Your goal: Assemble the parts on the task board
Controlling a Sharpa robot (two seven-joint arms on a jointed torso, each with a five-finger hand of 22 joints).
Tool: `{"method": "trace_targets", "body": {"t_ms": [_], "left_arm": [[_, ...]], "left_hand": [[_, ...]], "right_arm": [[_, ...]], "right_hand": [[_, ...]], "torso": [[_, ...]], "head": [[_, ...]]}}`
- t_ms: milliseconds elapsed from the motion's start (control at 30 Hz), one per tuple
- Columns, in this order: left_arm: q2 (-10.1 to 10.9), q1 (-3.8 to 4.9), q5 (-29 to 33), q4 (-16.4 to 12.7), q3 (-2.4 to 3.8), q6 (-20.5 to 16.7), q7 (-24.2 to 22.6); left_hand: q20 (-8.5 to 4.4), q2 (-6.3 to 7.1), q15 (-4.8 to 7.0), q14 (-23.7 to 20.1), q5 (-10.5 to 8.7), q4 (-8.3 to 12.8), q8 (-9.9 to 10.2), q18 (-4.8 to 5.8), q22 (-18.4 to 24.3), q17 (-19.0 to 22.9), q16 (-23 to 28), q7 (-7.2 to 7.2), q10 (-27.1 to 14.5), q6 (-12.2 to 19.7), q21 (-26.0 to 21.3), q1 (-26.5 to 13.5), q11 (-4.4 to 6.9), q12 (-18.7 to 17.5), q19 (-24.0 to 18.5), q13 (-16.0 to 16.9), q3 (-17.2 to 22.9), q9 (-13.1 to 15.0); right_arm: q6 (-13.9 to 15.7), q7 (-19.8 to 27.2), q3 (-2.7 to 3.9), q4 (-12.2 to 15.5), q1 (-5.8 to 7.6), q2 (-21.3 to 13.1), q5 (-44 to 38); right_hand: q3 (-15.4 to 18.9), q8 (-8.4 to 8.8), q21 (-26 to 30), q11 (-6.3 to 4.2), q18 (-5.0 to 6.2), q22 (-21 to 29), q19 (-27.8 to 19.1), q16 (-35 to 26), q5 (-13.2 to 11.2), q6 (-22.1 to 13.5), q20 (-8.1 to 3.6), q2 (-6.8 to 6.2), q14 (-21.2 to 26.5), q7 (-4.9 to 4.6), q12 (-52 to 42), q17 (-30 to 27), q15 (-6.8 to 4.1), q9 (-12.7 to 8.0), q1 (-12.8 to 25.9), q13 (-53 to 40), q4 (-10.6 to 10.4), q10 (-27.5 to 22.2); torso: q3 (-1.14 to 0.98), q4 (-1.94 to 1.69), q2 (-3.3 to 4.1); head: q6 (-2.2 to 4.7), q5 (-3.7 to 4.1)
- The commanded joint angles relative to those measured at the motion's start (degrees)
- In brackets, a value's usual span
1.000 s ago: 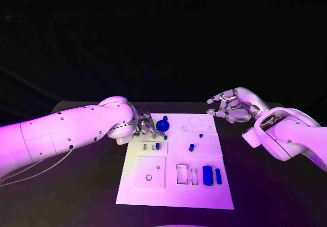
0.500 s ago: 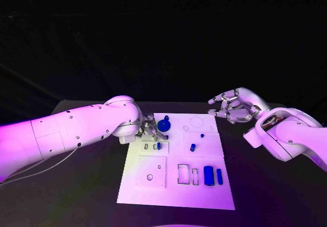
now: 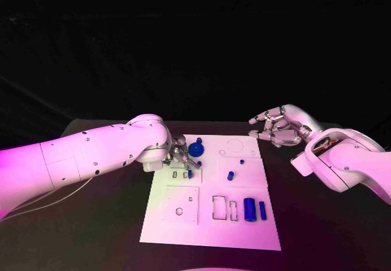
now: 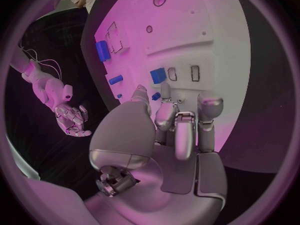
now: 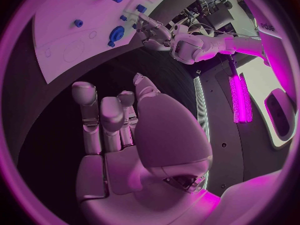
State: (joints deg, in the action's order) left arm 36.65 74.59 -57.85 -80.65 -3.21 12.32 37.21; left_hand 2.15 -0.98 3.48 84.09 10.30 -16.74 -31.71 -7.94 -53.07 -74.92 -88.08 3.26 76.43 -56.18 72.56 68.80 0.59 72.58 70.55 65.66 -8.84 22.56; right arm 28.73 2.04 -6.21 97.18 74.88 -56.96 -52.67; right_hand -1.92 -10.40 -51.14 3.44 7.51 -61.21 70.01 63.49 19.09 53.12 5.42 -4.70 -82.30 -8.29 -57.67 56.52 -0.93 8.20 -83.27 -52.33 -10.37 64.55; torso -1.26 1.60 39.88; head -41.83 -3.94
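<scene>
At board's (image 3: 210,226) far-left corner: left hand (image 3: 181,153) still low, fingers apart beside a small blue part (image 3: 190,174), holding nothing visible, likely just seated. Right hand (image 3: 277,129) raised off-board, curled, empty.

Left arm (image 3: 90,158) reaching in from the left edge of the frame toward the middle, bent at the wrist. Left hand (image 3: 179,153) lowered just left of centre, fingers (image 4: 177,130) stretched forward and close together, thumb alongside; whether anything is held between them cannot be told. Right arm (image 3: 346,166) entering from the right edge, forearm raised. Right hand (image 3: 279,127) lifted in the upper right of centre, fingers (image 5: 100,120) apart and loosely curled, holding nothing.
</scene>
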Motion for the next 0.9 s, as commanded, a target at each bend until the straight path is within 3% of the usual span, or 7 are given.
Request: {"method": "trace_targets", "body": {"t_ms": [33, 900], "left_arm": [[-0.3, 0.01, 0.3, 0.3, -0.05, 2.2, 0.3], [-0.8, -0.04, 0.3, 0.5, -0.12, 4.3, 0.5]], "left_hand": [[-0.07, -0.12, 0.41, 5.0, -0.04, 0.0, -0.3, 0.91, -0.1, -12.3, 0.0, 0.12, -0.4, 0.4, 0.2, -0.2, 0.01, 0.0, 0.5, 0.1, -0.3, 0.1], [0.04, -0.94, 0.37, 5.0, -0.02, 0.2, -1.0, 0.97, -0.6, -12.1, 0.1, 0.15, -0.5, 1.1, 0.7, 0.9, -0.02, -0.1, 0.4, 0.0, -0.2, 1.0]], "right_arm": [[-0.9, -0.3, -0.02, -0.1, -0.02, 0.1, -0.7], [-1.4, -0.5, -0.11, -0.4, -0.13, 0.3, -0.8]], "right_hand": [[-0.3, -0.26, 0.4, -0.01, 0.65, 0.0, 0.0, -0.3, 0.3, 0.3, -0.16, -0.13, -0.4, -0.17, 0.3, -0.1, -0.02, -0.1, 0.2, 0.1, -0.1, -0.3], [-0.3, -0.28, 0.3, -0.01, 0.62, 0.0, 0.0, -0.3, 0.3, 0.4, -0.16, -0.1, -0.4, -0.17, 0.3, -0.1, -0.01, -0.1, 0.3, 0.1, -0.2, -0.3]], "torso": [[-0.03, 0.04, 0.01], [-0.07, -0.03, 0.03]], "head": [[-0.1, -0.13], [-0.12, -0.12]]}}
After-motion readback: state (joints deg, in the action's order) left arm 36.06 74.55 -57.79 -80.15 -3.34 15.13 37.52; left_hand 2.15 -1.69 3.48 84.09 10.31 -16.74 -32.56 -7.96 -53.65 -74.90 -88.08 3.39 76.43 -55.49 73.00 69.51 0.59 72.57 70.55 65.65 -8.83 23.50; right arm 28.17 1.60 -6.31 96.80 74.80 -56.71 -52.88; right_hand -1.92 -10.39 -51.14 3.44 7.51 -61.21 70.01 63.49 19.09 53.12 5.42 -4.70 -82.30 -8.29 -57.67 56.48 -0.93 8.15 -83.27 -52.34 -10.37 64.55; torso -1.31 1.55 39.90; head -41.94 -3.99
